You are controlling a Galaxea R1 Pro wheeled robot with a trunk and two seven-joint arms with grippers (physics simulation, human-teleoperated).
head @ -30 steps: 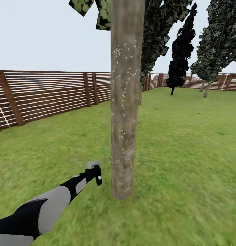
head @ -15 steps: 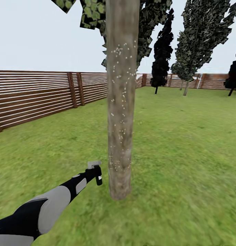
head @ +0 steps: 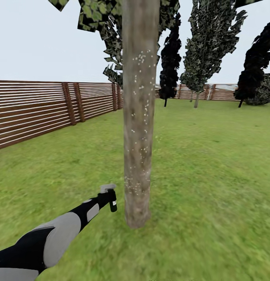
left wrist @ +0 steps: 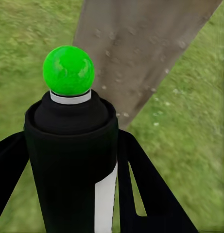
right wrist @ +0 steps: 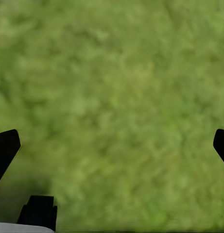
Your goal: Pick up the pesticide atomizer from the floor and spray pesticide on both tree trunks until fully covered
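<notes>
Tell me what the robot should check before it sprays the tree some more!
1. Atomizer held in left gripper: ok, the fingers sit on both sides of it.
2. Green nozzle aimed at the trunk: ok, the trunk lies right behind it.
3. Near enough to spray: ok, probably; the gripper is beside the trunk's base.
4. Trunk fully covered: not ok; white specks are scattered, with bare bark between.
5. Far side of the trunk: cannot tell.
6. Right gripper free: ok, open over grass.
</notes>
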